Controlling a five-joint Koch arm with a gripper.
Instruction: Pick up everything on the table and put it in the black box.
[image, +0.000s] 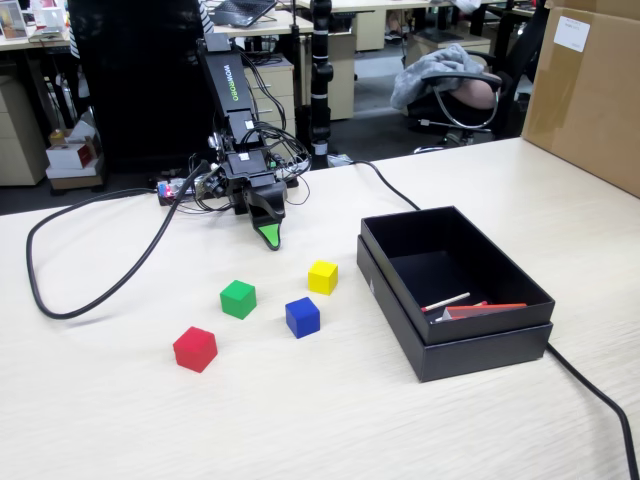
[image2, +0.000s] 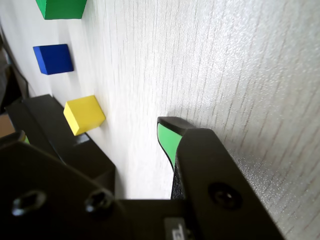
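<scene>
We saw the gripper (image: 269, 238) low over the table (image: 120, 420), tip pointing down, behind the cubes & holding nothing. Only one green-padded jaw showed in the wrist view, so we couldn't tell if the claw was wide or narrow. All 4 cubes sat on the table, left of the box (image: 500, 345) in the fixed view: yellow (image: 322, 276) nearest it, blue (image: 302, 316) just in front, green (image: 238, 298) further left, red (image: 195, 349) farthest. Inside the box lay red & white sticks (image: 470, 306).
</scene>
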